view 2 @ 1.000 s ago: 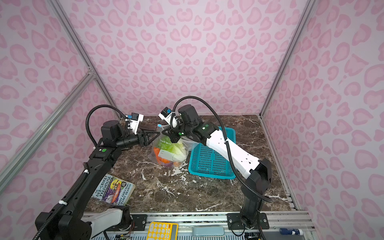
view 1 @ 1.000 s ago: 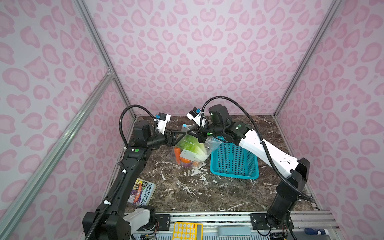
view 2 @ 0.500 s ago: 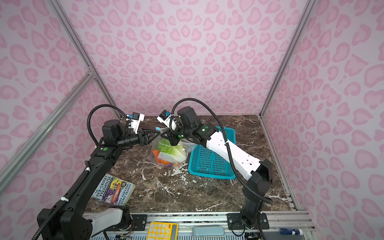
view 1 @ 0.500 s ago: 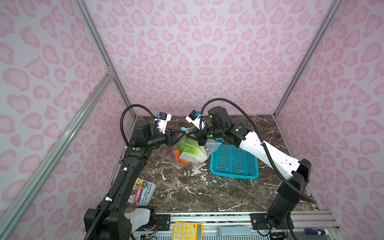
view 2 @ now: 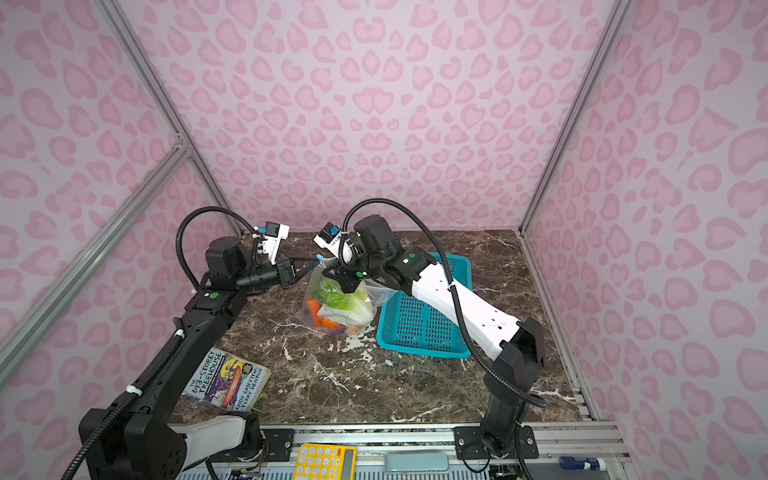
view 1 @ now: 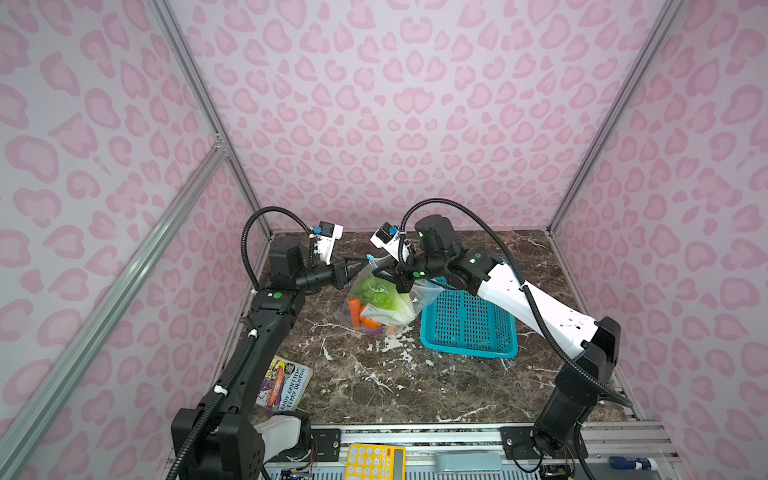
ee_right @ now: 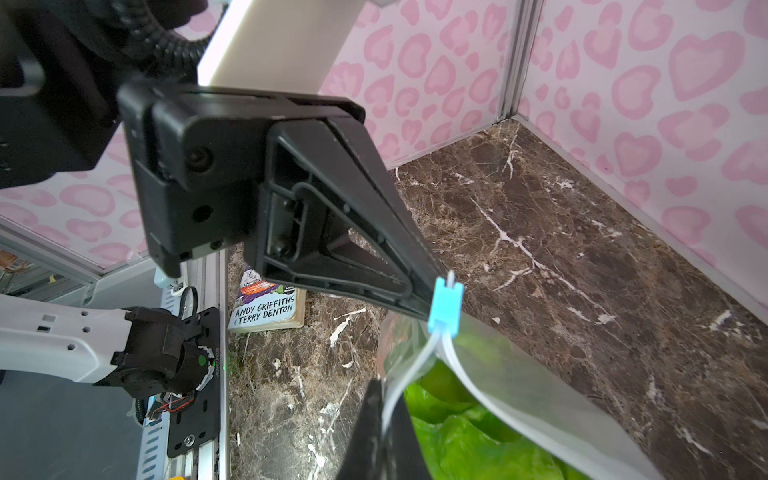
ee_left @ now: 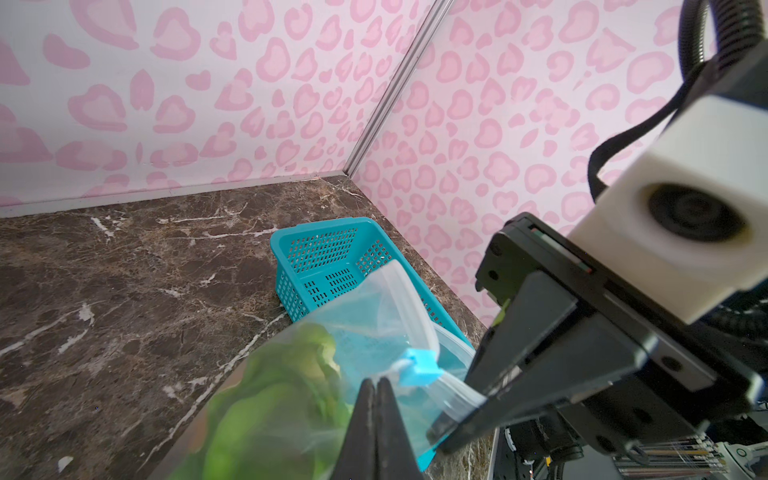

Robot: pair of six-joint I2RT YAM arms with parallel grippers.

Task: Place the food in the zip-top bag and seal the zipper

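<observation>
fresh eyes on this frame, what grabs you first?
The clear zip-top bag, bulging with green cabbage mid-table, its top held up between both arms. The left gripper appears pinched shut on the corner by the blue slider, the right gripper shut on the mouth edge. A teal basket lies just right of it in both top views.

1 bag [view 1: 428, 291], 1 slider [view 1: 369, 257], 1 cabbage [view 1: 386, 297], 1 carrot [view 1: 354, 309], 1 onion [view 1: 374, 331], orange pcs [view 1: 368, 322] qty unclear, 1 basket [view 1: 469, 324], 1 book [view 1: 284, 384], 1 calc. [view 1: 374, 461], 1 marker [view 1: 631, 462], 2 arms, L arm [view 1: 257, 353], R arm [view 1: 540, 307]
</observation>
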